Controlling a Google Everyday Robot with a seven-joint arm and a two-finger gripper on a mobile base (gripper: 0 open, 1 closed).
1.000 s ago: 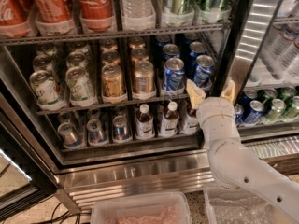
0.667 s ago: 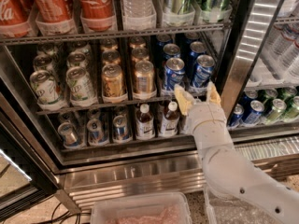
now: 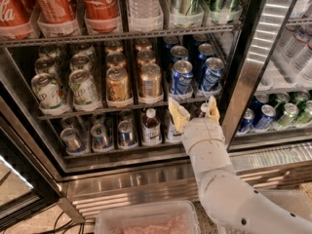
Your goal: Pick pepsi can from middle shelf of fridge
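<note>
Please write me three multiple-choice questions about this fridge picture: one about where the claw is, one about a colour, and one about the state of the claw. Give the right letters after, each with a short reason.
1. Where is the claw?
A. At the red cans on the top rack.
B. Just below the front pepsi can of the middle shelf.
C. Inside the tub on the floor.

2. What colour are the cans right beside the blue ones on the middle shelf?
A. Gold.
B. Purple.
C. Black.

3. What is the state of the claw?
A. Shut on a blue can.
B. Shut on a bottle.
C. Open, holding nothing.

Answers: B, its fingers stand just under the row of blue cans; A, gold cans fill the two columns next to the blue ones; C, the fingers stand apart and grip nothing.
</note>
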